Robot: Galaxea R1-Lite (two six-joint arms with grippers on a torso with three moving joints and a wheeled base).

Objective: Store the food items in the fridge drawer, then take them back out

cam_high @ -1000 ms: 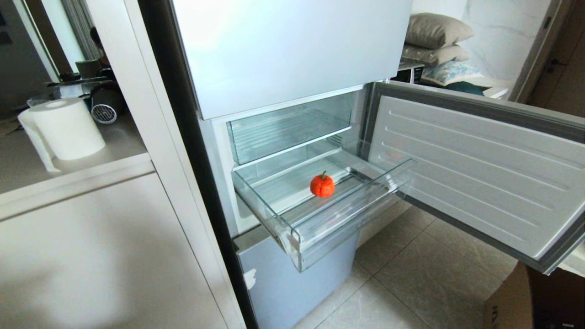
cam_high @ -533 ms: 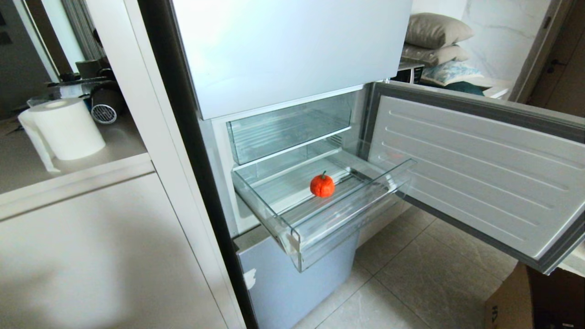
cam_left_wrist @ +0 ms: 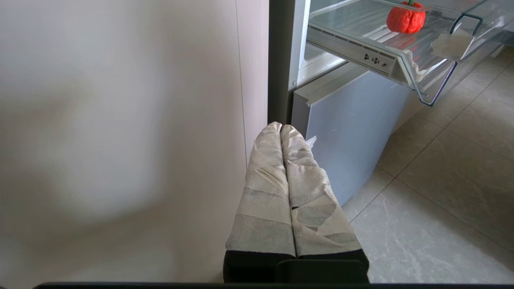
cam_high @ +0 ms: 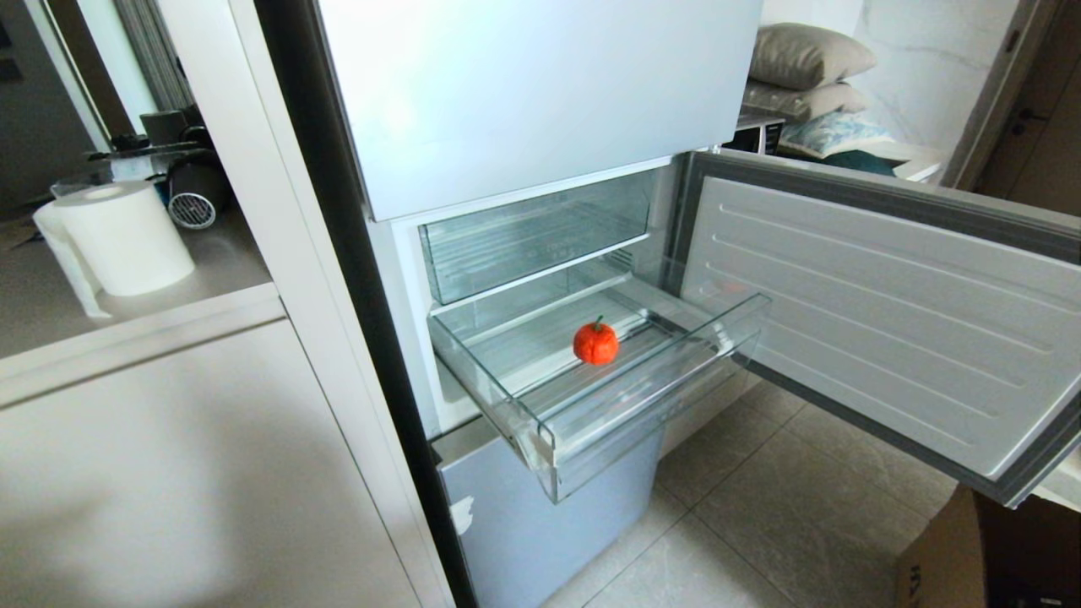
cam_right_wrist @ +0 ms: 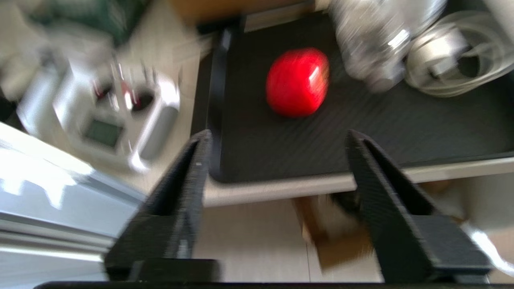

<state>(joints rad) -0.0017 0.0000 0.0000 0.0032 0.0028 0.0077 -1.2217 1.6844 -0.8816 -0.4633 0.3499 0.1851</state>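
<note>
The fridge drawer (cam_high: 650,371) stands pulled out of the open fridge, a clear shallow tray with a whitish tape patch (cam_left_wrist: 449,44) at a front corner. The food item (cam_high: 595,342), orange-red and wrinkled with a small green stem, rests on the drawer's ribbed bottom and also shows from the left wrist (cam_left_wrist: 405,18). My left gripper (cam_left_wrist: 281,127) hangs low beside the cabinet panel, its taped fingers shut on nothing. My right gripper (cam_right_wrist: 277,136) is open and empty, hovering before the edge of a black tray (cam_right_wrist: 281,156). Neither arm shows in the head view.
On the black tray lie a glossy red rounded object (cam_right_wrist: 297,82), a clear bottle (cam_right_wrist: 369,44) and a coiled white cable (cam_right_wrist: 453,52). The fridge door (cam_high: 878,321) swings open to the right. A second clear drawer (cam_high: 532,241) sits above. A paper roll (cam_high: 122,236) stands on the left counter.
In the head view the drawer and the food item have stayed put. A dark figure at the far back left has gone from view.
</note>
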